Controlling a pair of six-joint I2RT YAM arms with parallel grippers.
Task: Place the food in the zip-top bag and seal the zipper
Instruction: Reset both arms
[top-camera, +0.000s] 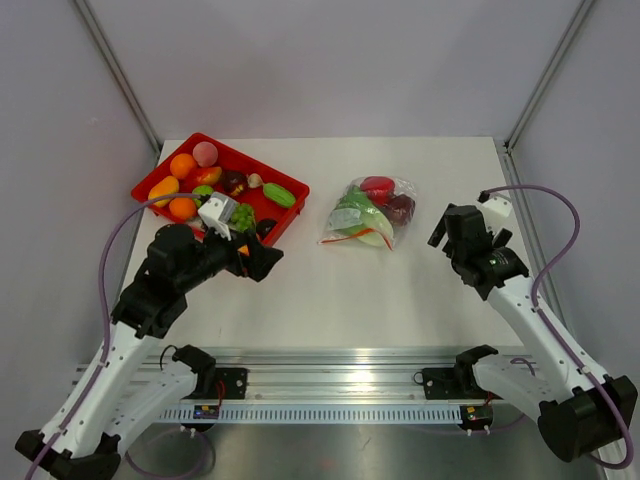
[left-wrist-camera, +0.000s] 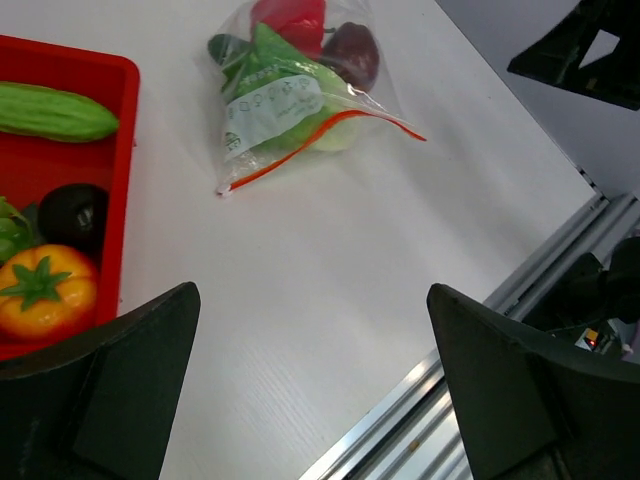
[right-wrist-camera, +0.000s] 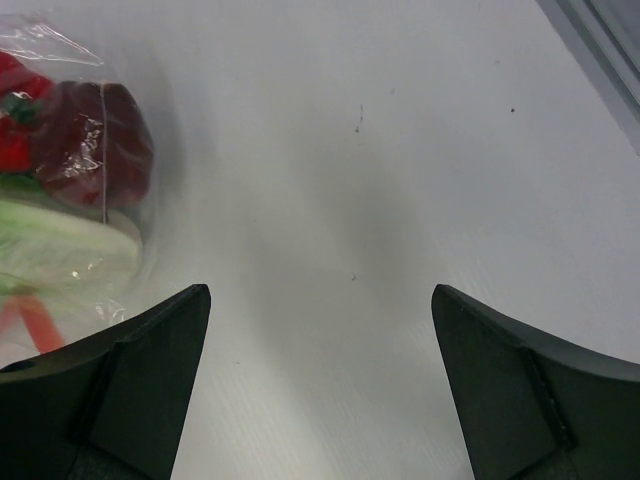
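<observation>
The clear zip-top bag (top-camera: 368, 212) lies on the white table, holding a green-white cabbage (top-camera: 357, 217), a red piece (top-camera: 377, 186) and a dark red piece (top-camera: 401, 207). Its orange-red zipper (left-wrist-camera: 310, 145) runs along the near edge. The bag also shows in the left wrist view (left-wrist-camera: 290, 95) and at the left of the right wrist view (right-wrist-camera: 70, 200). My left gripper (top-camera: 262, 260) is open and empty, left of the bag by the tray's near corner. My right gripper (top-camera: 452, 228) is open and empty, right of the bag.
A red tray (top-camera: 284, 224) at the back left holds several toy foods: oranges, a green cucumber (left-wrist-camera: 50, 112), a dark fruit (left-wrist-camera: 72, 215), an orange tomato (left-wrist-camera: 45, 292). The aluminium rail (top-camera: 330, 385) runs along the near table edge. Grey walls enclose the table.
</observation>
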